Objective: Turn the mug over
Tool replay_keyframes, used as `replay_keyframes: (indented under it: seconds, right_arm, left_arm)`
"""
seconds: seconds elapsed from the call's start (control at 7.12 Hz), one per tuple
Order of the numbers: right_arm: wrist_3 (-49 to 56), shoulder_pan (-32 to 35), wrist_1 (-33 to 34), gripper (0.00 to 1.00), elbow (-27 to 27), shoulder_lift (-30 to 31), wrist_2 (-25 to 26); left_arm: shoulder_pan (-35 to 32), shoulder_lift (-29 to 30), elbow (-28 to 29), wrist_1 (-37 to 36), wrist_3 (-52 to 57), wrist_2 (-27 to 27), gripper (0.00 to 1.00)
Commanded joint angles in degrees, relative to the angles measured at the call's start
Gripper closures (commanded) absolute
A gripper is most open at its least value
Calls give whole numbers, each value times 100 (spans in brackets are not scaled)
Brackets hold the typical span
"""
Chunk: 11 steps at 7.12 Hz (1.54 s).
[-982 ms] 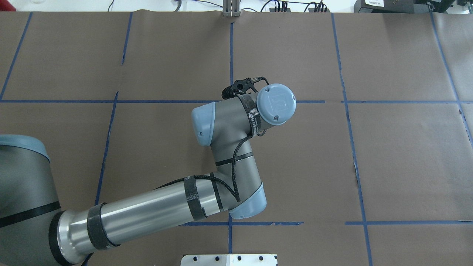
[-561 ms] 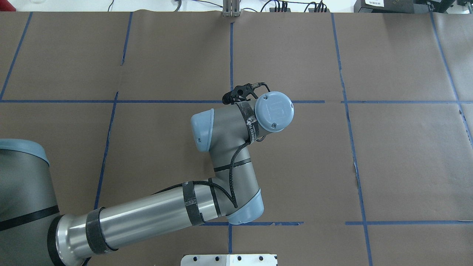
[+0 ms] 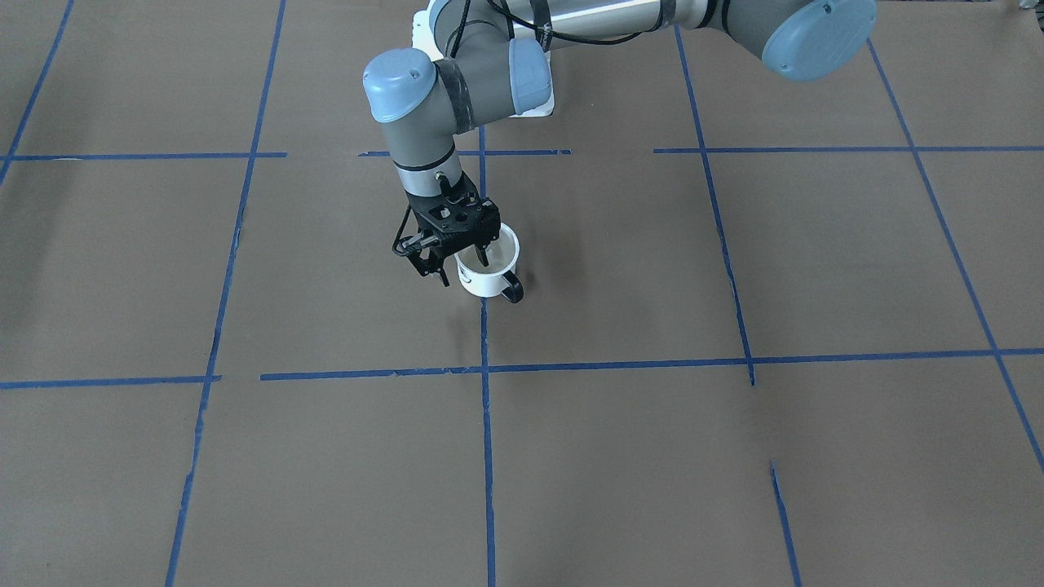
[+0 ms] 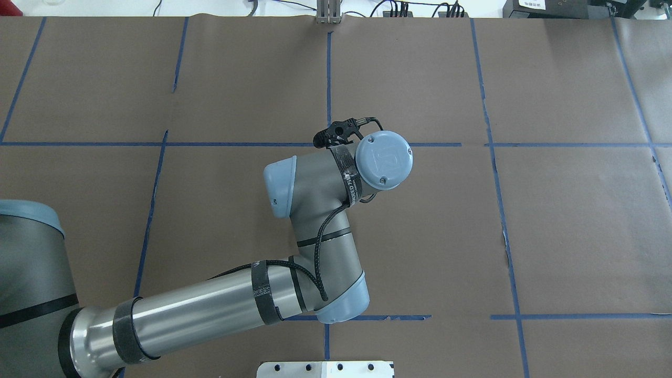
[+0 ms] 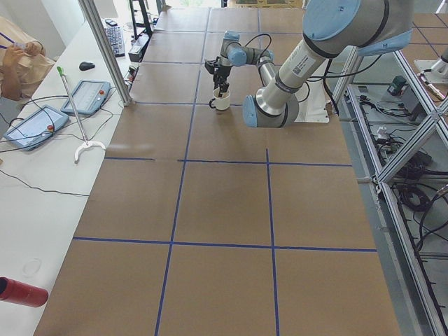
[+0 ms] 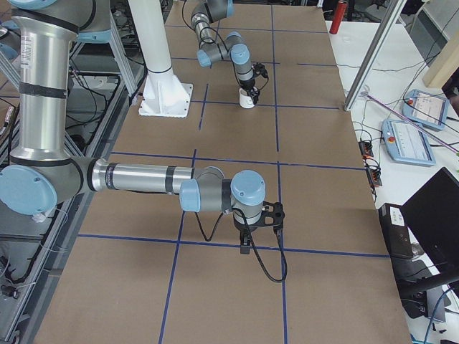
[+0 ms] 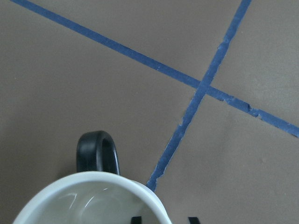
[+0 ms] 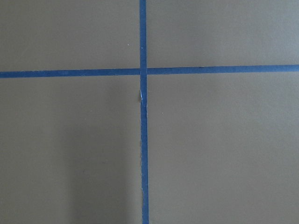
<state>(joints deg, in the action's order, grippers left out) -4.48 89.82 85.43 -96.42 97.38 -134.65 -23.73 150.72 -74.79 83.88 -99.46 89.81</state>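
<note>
The small white mug (image 3: 488, 273) stands upright on the brown table, mouth up, its black handle (image 3: 513, 290) toward the front-facing camera. My left gripper (image 3: 463, 269) points down over the mug's rim, with one finger inside the mug and one outside; it looks open, not clamped. The left wrist view shows the mug's rim (image 7: 93, 179), its handle (image 7: 96, 151) and two fingertips either side of the wall. In the overhead view my left wrist (image 4: 383, 160) hides the mug. My right gripper (image 6: 245, 247) hangs low over the table far from the mug; it is open.
Blue tape lines (image 3: 484, 367) cross the brown table cover. The white base plate (image 4: 325, 369) sits at the robot's edge. A side bench holds tablets (image 5: 87, 98) and a red bottle (image 5: 21, 292).
My left arm's wrist and elbow have shifted a little left and toward the robot in the overhead view. The mug is hidden there throughout.
</note>
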Motion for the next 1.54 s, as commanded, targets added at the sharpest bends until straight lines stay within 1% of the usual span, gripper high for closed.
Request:
replay_keyframes:
  seconds: [0.0, 0.14, 0.28, 0.42, 0.56, 0.7, 0.84, 0.98, 1.12, 1.26, 1.4]
  right_arm:
    - [0, 0, 0, 0, 0, 0, 0]
    - [0, 0, 0, 0, 0, 0, 0]
    - [0, 0, 0, 0, 0, 0, 0]
    - [0, 0, 0, 0, 0, 0, 0]
    - [0, 0, 0, 0, 0, 0, 0]
    - [0, 0, 0, 0, 0, 0, 0]
    - [0, 0, 0, 0, 0, 0, 0]
    - [0, 0, 0, 0, 0, 0, 0]
    - [0, 0, 0, 0, 0, 0, 0]
    - [0, 0, 0, 0, 0, 0, 0]
    - [0, 0, 0, 0, 0, 0, 0]
  left_arm:
    - [-17, -8, -559, -474, 302, 10, 0]
    - [-113, -8, -1024, -878, 452, 19, 0]
    - [-279, -25, -1089, -900, 619, 27, 0]
    - [-464, -261, -1429, -891, 882, 71, 0]
    - [-605, -898, -2146, -848, 1041, 89, 0]
    - [-832, -1252, -2710, -856, 1399, 98, 0]
    - [-1191, -1439, -2768, -821, 1925, 280, 0]
    - [-1743, -1771, -2821, -525, 2687, 891, 0]
    - [-2245, -2297, -2952, -52, 3426, 1376, 0]
    - [-2693, -2859, -2953, 414, 4147, 1546, 0]
    - [-3211, -3421, -2953, 801, 4928, 1939, 0]
